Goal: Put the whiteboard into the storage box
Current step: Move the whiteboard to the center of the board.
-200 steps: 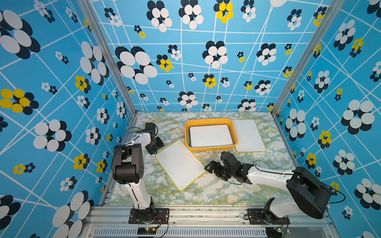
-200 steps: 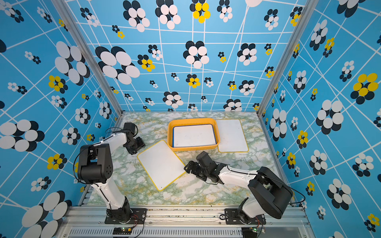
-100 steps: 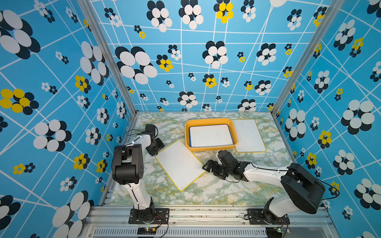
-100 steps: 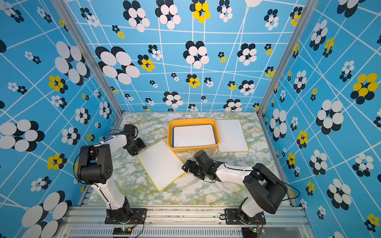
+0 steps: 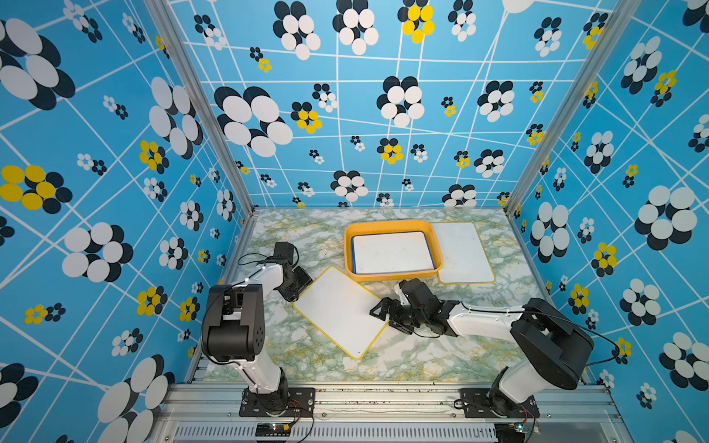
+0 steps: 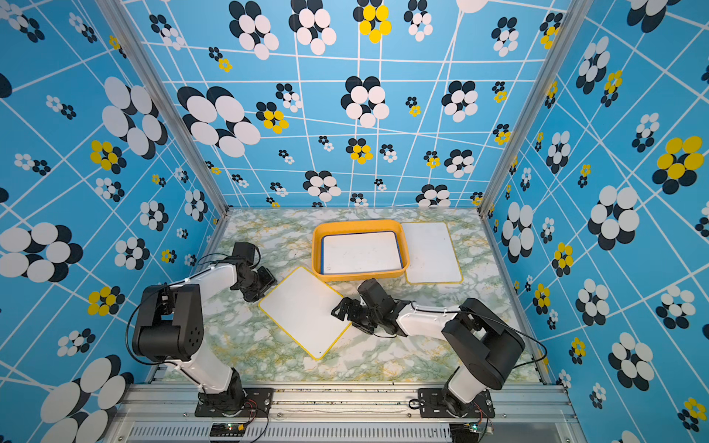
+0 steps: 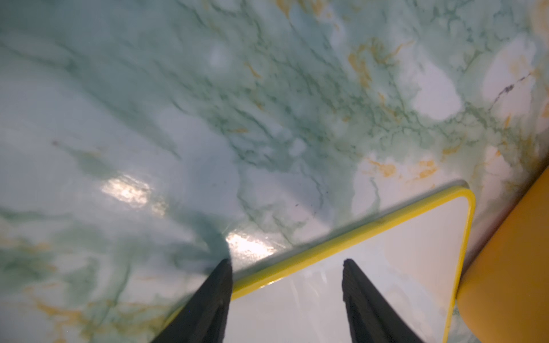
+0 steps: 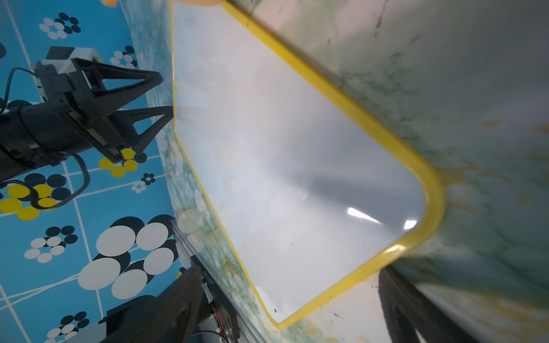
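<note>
A yellow-framed whiteboard (image 5: 339, 310) (image 6: 305, 310) lies flat and askew on the marble table, just in front of the orange-yellow storage box (image 5: 391, 224) (image 6: 358, 223). A blue-framed whiteboard (image 5: 393, 253) lies inside the box. My left gripper (image 5: 299, 284) (image 7: 286, 262) is open at the board's left edge (image 7: 386, 267), one finger over the table and one over the white face. My right gripper (image 5: 383, 316) (image 8: 288, 270) is open at the board's right corner (image 8: 282, 148), with nothing held. The right wrist view also shows the left gripper (image 8: 165, 95) at the far edge.
Another yellow-framed whiteboard (image 5: 464, 253) (image 6: 433, 253) lies flat against the box's right side. The box's outer wall (image 7: 511, 252) stands close to the near board's corner. Patterned blue walls close in the table on three sides.
My right gripper has moved left, up to the whiteboard's right corner. The left gripper has shifted slightly closer to the board's left edge. The board itself has turned and shifted slightly.
</note>
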Robot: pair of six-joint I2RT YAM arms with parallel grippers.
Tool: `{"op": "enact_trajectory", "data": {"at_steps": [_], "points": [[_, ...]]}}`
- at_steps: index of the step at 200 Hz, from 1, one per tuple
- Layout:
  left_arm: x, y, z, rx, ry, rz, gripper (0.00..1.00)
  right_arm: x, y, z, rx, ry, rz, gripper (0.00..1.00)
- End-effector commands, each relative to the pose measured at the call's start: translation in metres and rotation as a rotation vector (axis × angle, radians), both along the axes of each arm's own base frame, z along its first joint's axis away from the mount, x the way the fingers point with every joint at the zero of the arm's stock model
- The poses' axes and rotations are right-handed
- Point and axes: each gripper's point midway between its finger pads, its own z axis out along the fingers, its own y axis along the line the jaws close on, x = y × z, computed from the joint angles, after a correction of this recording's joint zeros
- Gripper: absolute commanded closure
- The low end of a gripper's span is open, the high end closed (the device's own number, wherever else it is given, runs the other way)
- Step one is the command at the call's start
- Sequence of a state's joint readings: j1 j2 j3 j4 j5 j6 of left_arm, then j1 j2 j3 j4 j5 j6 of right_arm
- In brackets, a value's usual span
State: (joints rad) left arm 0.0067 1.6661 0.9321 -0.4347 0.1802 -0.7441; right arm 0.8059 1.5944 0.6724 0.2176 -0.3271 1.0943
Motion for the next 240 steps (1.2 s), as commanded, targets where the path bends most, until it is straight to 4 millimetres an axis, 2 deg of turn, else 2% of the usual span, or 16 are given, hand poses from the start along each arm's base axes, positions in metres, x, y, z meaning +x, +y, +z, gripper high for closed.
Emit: {"op": "enact_trajectory", "data": {"at_steps": [1,41,73,101,131,154,196,240], "points": [[-0.052,-0.016,-0.015,-0.062,0.168,-0.002,0.38,-0.013,-0.016,-0.019,-0.069,0.056,-0.023,0.05],[-0.072,-0.034,-0.005,-0.117,0.164,-0.027,0.38,-0.014,-0.044,-0.022,-0.097,0.042,-0.107,0.04],[-0.090,-0.050,0.000,-0.118,0.171,-0.088,0.38,-0.017,-0.061,-0.023,-0.167,0.022,-0.105,0.04],[-0.108,-0.063,-0.004,-0.121,0.182,-0.119,0.38,-0.020,-0.072,-0.023,-0.236,0.003,-0.084,0.04],[-0.131,-0.083,-0.017,-0.172,0.190,-0.128,0.37,-0.025,-0.092,-0.024,-0.328,-0.016,-0.083,0.03],[-0.143,-0.092,-0.023,-0.181,0.198,-0.139,0.37,-0.030,-0.099,-0.026,-0.342,-0.011,-0.081,0.03],[-0.151,-0.106,-0.023,-0.163,0.196,-0.195,0.37,-0.037,-0.108,-0.032,-0.373,0.008,-0.086,0.03],[-0.151,-0.110,-0.026,-0.155,0.204,-0.220,0.36,-0.048,-0.112,-0.033,-0.352,0.053,-0.100,0.03]]}}
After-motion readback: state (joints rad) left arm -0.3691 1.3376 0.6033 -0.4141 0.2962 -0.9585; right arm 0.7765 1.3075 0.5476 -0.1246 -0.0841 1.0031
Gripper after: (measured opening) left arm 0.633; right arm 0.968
